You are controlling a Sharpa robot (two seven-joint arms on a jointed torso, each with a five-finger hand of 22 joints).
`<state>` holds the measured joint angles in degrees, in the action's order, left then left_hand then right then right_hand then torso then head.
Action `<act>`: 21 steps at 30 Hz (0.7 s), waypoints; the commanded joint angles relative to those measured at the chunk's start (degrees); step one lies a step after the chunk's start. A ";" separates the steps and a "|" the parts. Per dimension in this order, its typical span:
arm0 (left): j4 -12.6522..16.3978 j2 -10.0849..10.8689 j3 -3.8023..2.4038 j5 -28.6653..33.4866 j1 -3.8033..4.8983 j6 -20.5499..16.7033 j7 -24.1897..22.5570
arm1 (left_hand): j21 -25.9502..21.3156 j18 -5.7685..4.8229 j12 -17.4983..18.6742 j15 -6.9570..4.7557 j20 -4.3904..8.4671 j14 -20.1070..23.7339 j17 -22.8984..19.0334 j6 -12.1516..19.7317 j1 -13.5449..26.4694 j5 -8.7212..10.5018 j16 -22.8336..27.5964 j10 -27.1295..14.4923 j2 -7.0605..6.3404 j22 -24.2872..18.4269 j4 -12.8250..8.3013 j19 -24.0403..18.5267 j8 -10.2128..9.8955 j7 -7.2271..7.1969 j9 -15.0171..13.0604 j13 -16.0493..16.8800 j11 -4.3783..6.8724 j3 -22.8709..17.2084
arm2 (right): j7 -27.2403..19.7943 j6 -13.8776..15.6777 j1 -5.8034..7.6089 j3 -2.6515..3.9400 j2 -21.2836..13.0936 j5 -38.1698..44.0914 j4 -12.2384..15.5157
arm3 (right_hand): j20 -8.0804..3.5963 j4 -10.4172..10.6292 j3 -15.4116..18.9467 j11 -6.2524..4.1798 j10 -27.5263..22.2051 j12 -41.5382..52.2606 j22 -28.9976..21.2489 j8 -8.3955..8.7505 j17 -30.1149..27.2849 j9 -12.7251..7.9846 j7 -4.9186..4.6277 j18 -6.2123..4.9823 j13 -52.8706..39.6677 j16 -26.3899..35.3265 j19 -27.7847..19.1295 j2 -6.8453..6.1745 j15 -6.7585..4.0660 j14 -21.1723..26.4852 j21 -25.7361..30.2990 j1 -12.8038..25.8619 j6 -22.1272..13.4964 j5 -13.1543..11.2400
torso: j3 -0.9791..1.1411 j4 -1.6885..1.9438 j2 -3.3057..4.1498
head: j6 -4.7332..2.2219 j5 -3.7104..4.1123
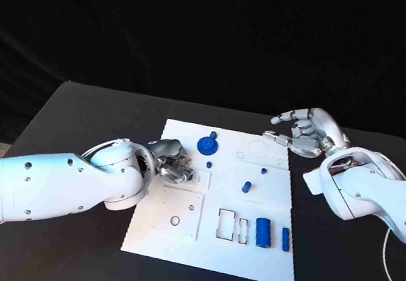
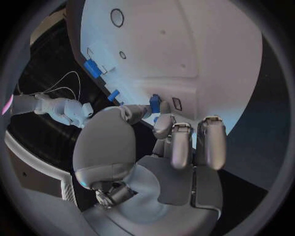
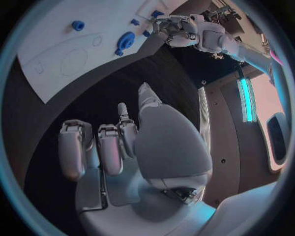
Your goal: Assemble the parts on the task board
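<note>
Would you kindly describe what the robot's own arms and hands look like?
Both arms are glossy white, rounded shells dotted with small dark screw holes. The left hand and right hand are silver metal with segmented fingers and smooth domed backs. A thin pale cable loops beside the right arm.

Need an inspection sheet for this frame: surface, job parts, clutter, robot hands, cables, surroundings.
Surface: black table, white task board in the middle.
Job's things: blue round part near the board's far edge; two blue bars side by side near its right edge; small blue pegs mid-board.
Clutter: nothing seen.
Robot hands: left robot hand over the board's left edge, fingers curled; whether it holds a piece cannot be told. Right robot hand off the board's far right corner, fingers apart, holding nothing.
Cables: thin pale cable on the table at right.
Surroundings: dark backdrop.
</note>
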<state>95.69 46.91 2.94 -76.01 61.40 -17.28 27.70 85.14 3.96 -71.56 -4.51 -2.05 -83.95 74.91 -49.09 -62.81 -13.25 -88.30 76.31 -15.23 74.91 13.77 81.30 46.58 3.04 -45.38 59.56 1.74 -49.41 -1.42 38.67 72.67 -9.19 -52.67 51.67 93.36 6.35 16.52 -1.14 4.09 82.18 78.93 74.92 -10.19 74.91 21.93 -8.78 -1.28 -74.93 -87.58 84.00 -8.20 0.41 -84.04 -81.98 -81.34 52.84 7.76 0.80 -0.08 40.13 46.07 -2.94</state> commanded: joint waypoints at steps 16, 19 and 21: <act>-0.87 -0.80 0.19 0.84 -0.19 2.65 0.41 | 0.20 -1.08 -0.34 -0.63 0.51 -5.23 12.26 -0.80 2.40 0.58 -0.23 0.31 -0.27 2.32 -5.61 0.14 -0.19 -1.33 -0.33 0.17 0.44 -5.01 | -0.69 0.00 -0.04 0.00 0.06 0.36 -0.05 | -0.29 -0.01 0.30 -0.19 -0.37 -0.56 9.65 -0.26 7.40 0.06 0.14 -1.07 -4.85 0.54 0.34 0.05 -0.55 -4.09 0.49 0.28 -0.26 -0.23 | -0.01 -0.01 0.01 | -0.03 -0.12; -0.94 -0.82 0.19 0.87 -0.19 2.79 0.45 | 0.16 -1.08 -0.39 -0.68 0.57 -5.23 12.25 -1.01 2.82 0.67 -0.23 0.32 -0.32 2.30 -4.96 0.14 -0.38 -1.40 -0.37 0.27 0.50 -4.09 | -0.71 0.00 -0.04 0.00 0.06 0.34 -0.05 | -0.29 -0.01 0.30 -0.19 -0.37 -0.56 9.65 -0.26 7.40 0.06 0.14 -1.07 -4.85 0.54 0.34 0.05 -0.55 -4.09 0.49 0.28 -0.26 -0.23 | -0.01 0.00 0.00 | -0.03 -0.07; -0.98 -0.82 0.19 0.90 -0.19 2.88 0.47 | 0.15 -1.09 -0.41 -0.70 0.60 -5.24 12.27 -1.17 3.12 0.74 -0.24 0.31 -0.33 2.32 -4.45 0.16 -0.51 -1.43 -0.37 0.32 0.52 -3.40 | -0.71 0.00 -0.05 0.00 0.07 0.34 -0.06 | -0.29 -0.01 0.30 -0.19 -0.37 -0.56 9.65 -0.26 7.40 0.06 0.14 -1.07 -4.85 0.54 0.34 0.05 -0.55 -4.09 0.49 0.28 -0.26 -0.23 | 0.00 0.00 0.00 | -0.02 -0.04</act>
<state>94.84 46.35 2.83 -75.75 61.54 -16.72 27.67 85.14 3.96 -71.82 -4.92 -1.85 -83.94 74.92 -49.95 -60.03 -12.72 -88.30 76.51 -15.58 74.91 13.33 81.50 46.23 1.68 -45.85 59.84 1.94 -49.01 -1.56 38.71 72.66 -9.19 -52.66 51.68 93.29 6.36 16.52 -1.14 4.10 82.18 78.70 74.90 -10.19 74.90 21.92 -8.78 -1.28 -74.92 -87.36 84.00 -8.21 0.42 -84.04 -81.70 -81.35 52.84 7.76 0.79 -0.10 40.14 46.02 -3.02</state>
